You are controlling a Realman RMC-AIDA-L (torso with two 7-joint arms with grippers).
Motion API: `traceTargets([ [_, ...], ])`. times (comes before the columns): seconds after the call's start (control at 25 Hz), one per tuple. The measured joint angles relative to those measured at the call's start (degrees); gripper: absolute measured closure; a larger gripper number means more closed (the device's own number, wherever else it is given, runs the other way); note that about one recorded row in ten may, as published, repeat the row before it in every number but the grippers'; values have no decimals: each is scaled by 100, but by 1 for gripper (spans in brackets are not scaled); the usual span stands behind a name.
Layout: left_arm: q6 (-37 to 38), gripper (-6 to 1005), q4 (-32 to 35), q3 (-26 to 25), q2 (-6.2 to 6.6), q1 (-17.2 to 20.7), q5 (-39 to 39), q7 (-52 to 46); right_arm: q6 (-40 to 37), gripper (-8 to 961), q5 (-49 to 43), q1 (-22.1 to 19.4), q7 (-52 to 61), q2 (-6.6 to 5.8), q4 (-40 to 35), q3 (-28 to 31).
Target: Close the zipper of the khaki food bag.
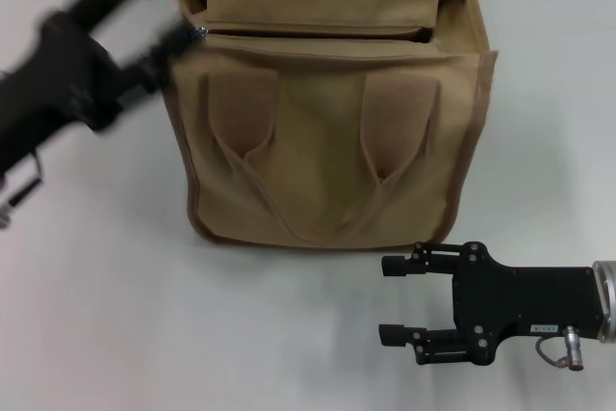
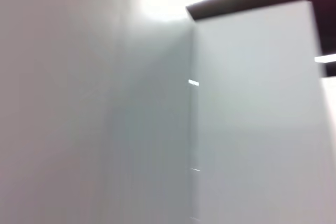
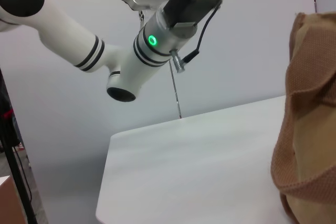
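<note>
**Bag still open, slider at the left corner**

You see the boxy tan canvas food bag (image 1: 332, 151) standing on the white table (image 1: 115, 334), its top gaping. Your black left gripper (image 1: 164, 21) has its jaws spread at the small silver zipper slider (image 1: 200, 34). A loose pinch could slip off. Your right gripper (image 1: 397, 300) rests nearby, jaws spread.

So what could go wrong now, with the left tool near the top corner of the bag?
1. The left tool sits at the bag's top left corner, by the small silver slider; it might miss so small a part.
2. The right tool rests on the table, apart from the bag. With nothing holding it, the bag might slide or tip when the slider is pulled.
</note>
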Motion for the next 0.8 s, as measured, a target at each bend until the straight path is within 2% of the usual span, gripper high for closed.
traceTargets([
  [0.04, -166, 162, -16, -86, 2, 109, -609, 117, 1, 218, 1, -1, 0, 0, 0, 0],
  [0.12, -309, 162, -33, -204, 3, 181, -771, 224, 1, 218, 3, -1, 0, 0, 0, 0],
  [0.16, -829, 163, -46, -501, 9, 318, -891, 559, 2, 218, 6, -1, 0, 0, 0, 0],
  [0.28, -1367, 163, -49, -567, 21, 411, -874, 937, 18, 219, 11, 1, 0, 0, -1, 4],
  [0.32, -1999, 163, -48, -502, 59, 515, -675, 1420, 36, 219, 11, 7, 0, 0, 0, 6],
  [0.36, -2155, 163, -35, -493, 78, 530, -497, 1521, 88, 219, 12, 25, 0, 0, -1, 7],
  [0.56, -2279, 163, -13, -492, 120, 520, -106, 1559, 154, 219, 13, 47, 5, 0, 0, 9],
  [0.64, -2260, 163, -1, -492, 156, 419, 381, 1563, 161, 219, 12, 58, 4, 0, 0, 9],
  [0.8, -2407, 163, 6, -488, 134, 277, 582, 1624, 209, 219, 12, 60, 4, 0, 0, 9],
])
